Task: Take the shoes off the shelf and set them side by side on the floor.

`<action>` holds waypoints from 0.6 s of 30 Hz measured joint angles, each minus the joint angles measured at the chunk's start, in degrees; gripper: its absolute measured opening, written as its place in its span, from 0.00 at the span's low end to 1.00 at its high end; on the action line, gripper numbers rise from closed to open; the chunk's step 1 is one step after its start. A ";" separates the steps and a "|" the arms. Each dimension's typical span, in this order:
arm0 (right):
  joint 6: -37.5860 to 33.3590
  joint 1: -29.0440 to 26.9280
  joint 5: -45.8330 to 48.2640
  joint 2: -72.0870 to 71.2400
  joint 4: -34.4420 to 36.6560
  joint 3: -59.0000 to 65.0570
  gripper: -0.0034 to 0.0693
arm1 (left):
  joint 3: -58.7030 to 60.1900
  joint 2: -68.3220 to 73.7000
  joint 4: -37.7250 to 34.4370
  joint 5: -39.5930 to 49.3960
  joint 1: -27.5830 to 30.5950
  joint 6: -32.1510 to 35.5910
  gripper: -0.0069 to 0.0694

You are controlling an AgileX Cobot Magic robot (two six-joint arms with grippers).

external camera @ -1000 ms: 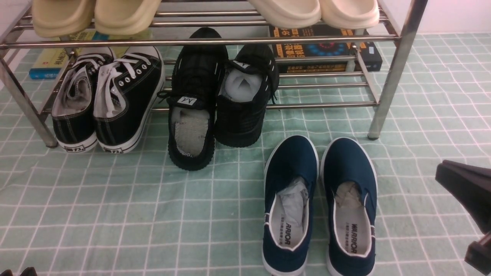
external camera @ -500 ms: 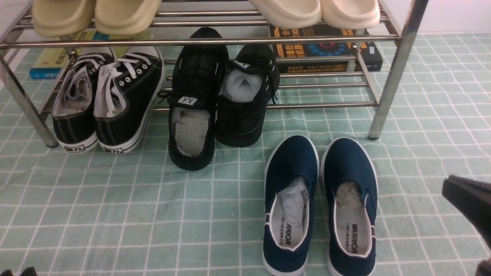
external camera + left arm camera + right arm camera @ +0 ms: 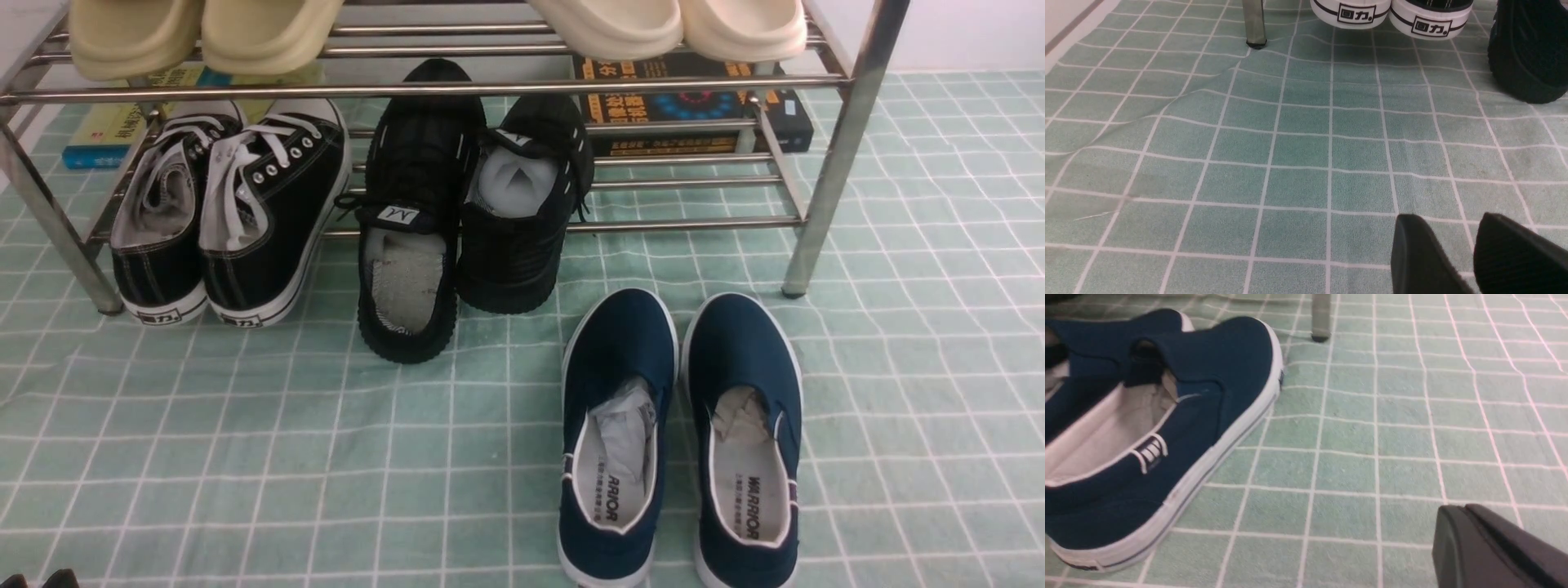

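Note:
Both navy shoes (image 3: 616,433) (image 3: 747,433) lie side by side on the pale green gridded floor (image 3: 245,457), toes toward the chrome shelf (image 3: 845,147). They rest in front of the shelf's right part, and nothing touches them. The right wrist view shows both navy shoes (image 3: 1167,416) off to the side of my right gripper (image 3: 1466,507), which is shut and empty above the cloth. That gripper is outside the front view. My left gripper (image 3: 1447,218) hovers over bare floor, open with nothing between its fingers. Only its dark tips (image 3: 49,578) peek in at the front view's bottom left corner.
Black sneakers with white laces (image 3: 229,204) and all-black lace-ups (image 3: 457,204) sit on the lower tier, heels overhanging. Beige slippers (image 3: 204,33) and cream slippers (image 3: 669,24) occupy the upper tier. Books (image 3: 694,110) lie behind the shelf. A shelf leg (image 3: 1254,24) stands ahead of the left gripper.
My right gripper has drawn back to the right and down, leaving the front view. The navy shoes and everything else stayed put.

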 joint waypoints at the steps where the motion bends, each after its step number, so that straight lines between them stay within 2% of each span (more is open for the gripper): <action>1: 0.00 -0.62 0.11 -0.68 0.00 0.56 0.05 | 0.00 0.00 0.00 0.00 0.00 0.00 0.41; 9: 0.06 -5.40 -0.88 -2.14 0.00 0.92 0.06 | 0.00 0.00 0.07 0.00 0.00 0.00 0.41; 18: 0.44 -5.91 -0.88 -2.14 0.06 0.92 0.07 | 0.00 0.00 0.07 0.00 0.00 0.00 0.41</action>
